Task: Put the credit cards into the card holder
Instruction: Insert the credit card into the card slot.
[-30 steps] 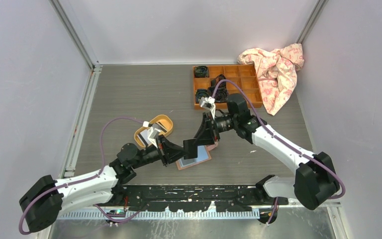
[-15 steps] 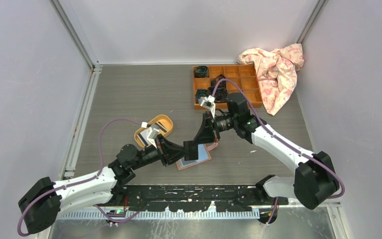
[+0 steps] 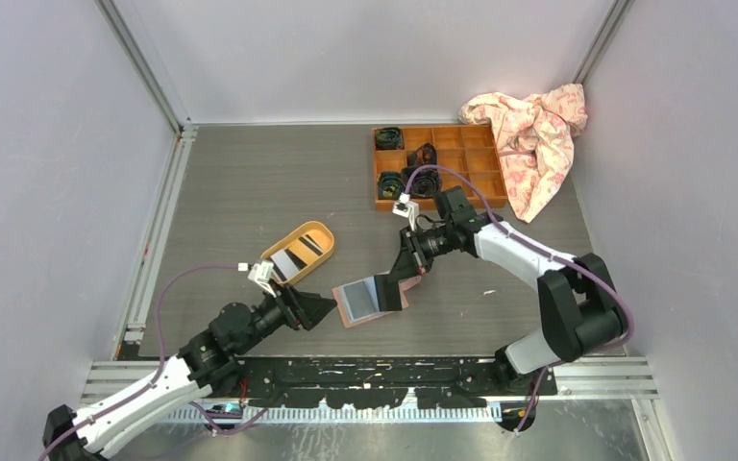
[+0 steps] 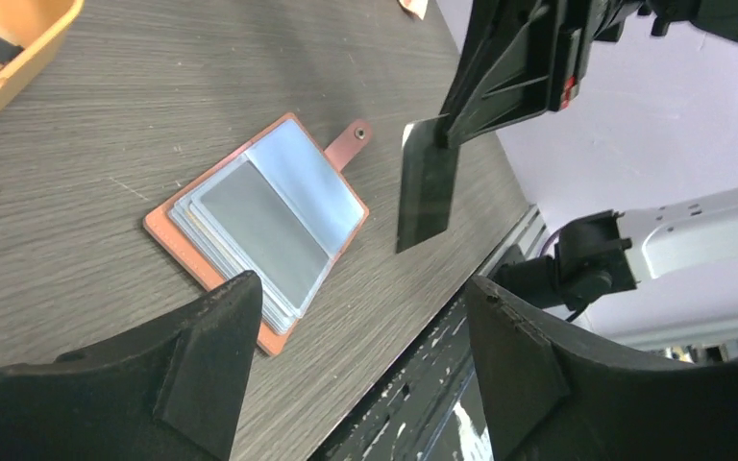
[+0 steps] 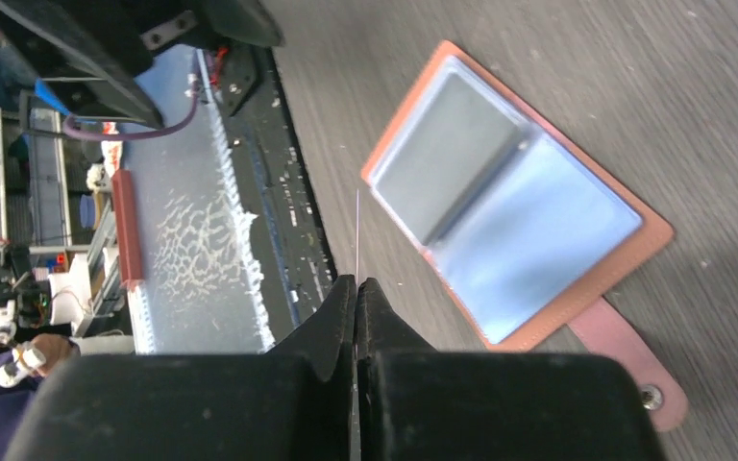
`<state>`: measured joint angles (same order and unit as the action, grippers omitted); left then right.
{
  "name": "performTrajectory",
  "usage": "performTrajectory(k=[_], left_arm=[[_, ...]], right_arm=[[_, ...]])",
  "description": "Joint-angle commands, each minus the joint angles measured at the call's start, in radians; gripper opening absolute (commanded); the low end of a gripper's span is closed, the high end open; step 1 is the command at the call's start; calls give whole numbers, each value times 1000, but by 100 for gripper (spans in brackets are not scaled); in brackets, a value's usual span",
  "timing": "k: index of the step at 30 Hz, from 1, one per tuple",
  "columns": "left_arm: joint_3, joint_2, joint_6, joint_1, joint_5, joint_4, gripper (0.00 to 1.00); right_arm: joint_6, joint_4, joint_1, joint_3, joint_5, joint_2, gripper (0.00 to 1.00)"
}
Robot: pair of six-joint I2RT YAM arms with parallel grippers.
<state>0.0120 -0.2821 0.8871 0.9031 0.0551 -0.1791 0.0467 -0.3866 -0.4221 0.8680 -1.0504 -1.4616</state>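
here the right tool [image 3: 402,274] pinches a dark credit card [image 4: 425,187] on edge, raised just beside the card holder [image 3: 354,302], which lies open on the bench [image 3: 250,182], bluish pockets up. the left tool [image 3: 319,305] hangs nearby, jaws spread wide and empty. other credit cards [image 3: 298,257] rest in the yellow oval tray [image 3: 319,227].

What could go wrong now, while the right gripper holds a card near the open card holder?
The right gripper pinches the credit card only near one edge, so it may tilt or slip. The card holder lies loose, the open left gripper apart from it; pushing may slide it.
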Motion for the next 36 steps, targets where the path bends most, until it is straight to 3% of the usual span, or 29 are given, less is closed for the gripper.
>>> performTrajectory(k=[1,5,9,24,36], left_arm=[[-7,125,57,2,93,153,76],[-6,168,41,2,111,176,69],[-4,106,78,2,107,161,63],[117,-498,113,7,88,-111,61],[138,-525,125,9,114,-65,58]], right_arm=[[11,2,8,26,123,-35,1],[-107,137,9,-13,130,-82,1],[-171,192,15,-12,118,-131,1],[-308,331,45,-24,48,-246,1],[-340,355,43,-20,13,-297,1]])
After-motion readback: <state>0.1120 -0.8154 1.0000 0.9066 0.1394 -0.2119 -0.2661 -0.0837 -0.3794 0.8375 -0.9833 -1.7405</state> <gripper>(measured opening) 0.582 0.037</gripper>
